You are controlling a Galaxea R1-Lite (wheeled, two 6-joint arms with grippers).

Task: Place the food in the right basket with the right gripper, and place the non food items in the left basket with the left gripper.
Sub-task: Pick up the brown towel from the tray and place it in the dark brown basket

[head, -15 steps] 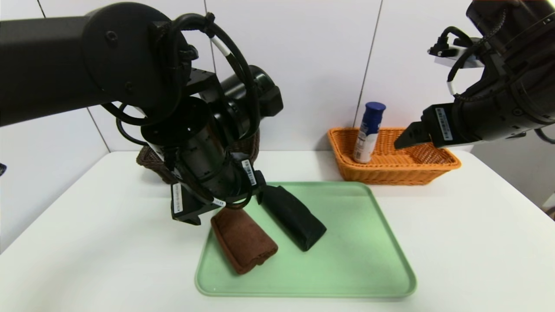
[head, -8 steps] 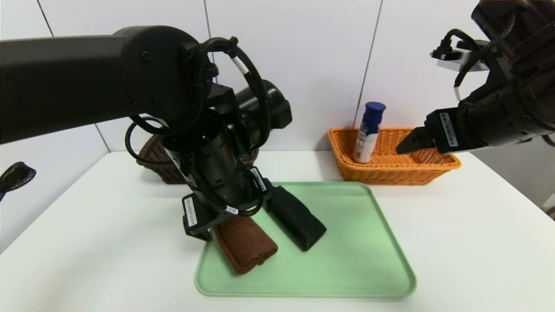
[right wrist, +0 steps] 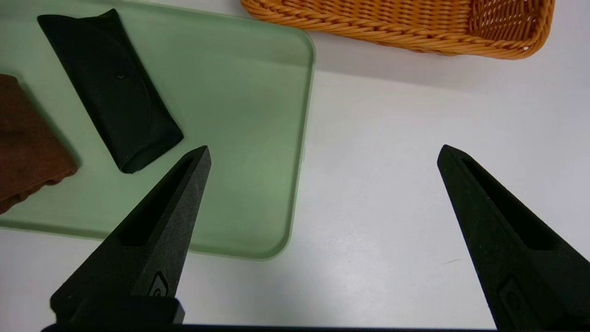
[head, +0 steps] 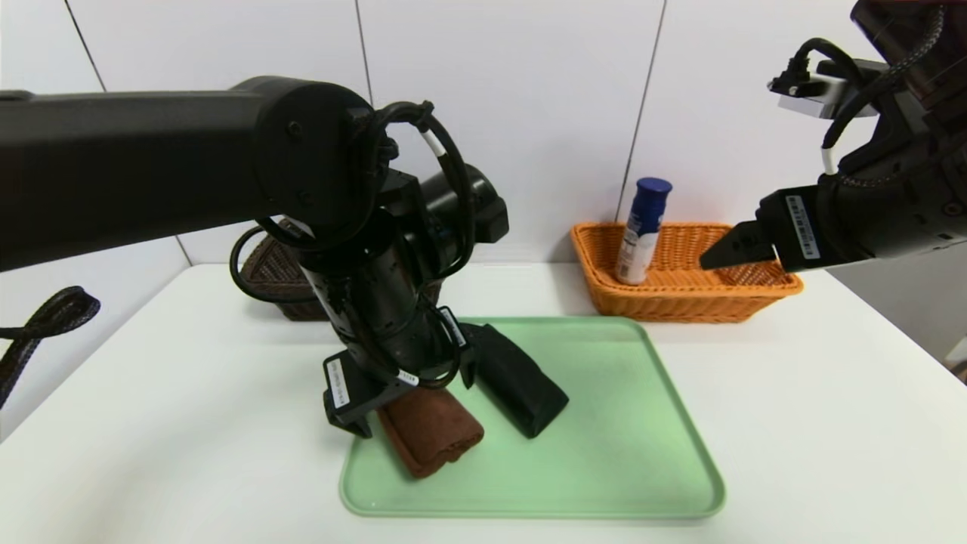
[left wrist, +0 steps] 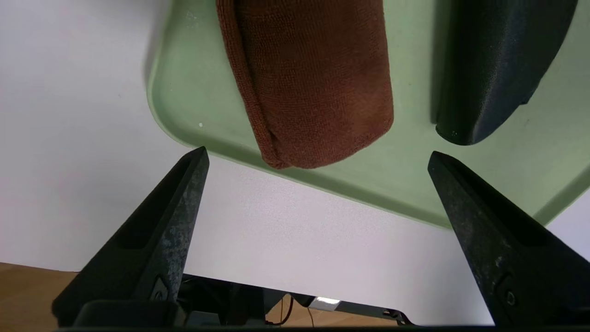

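A brown rolled towel [head: 434,437] and a black snap-closed pouch [head: 521,389] lie side by side on the left part of a green tray [head: 604,483]. My left gripper [head: 412,404] hangs open just over the brown towel's [left wrist: 313,78] far end, one finger on either side of it, holding nothing. The black pouch [left wrist: 493,69] lies just beyond one finger. The blue-capped bottle [head: 642,230] stands upright in the left end of the orange basket [head: 725,298]. My right gripper [head: 714,261] hovers open and empty above the table in front of that basket. The dark brown basket [head: 268,279] is mostly hidden behind my left arm.
The white table [head: 831,423] ends at a tiled wall behind the baskets. In the right wrist view the tray's corner [right wrist: 276,240] and the orange basket's rim [right wrist: 392,32] can be seen. A black strap [head: 45,325] hangs at the far left.
My left arm has come down and slightly toward me, bringing its open jaws lower over the brown towel. The right gripper has drawn back a little to the right. The towel, the pouch and the bottle are unmoved.
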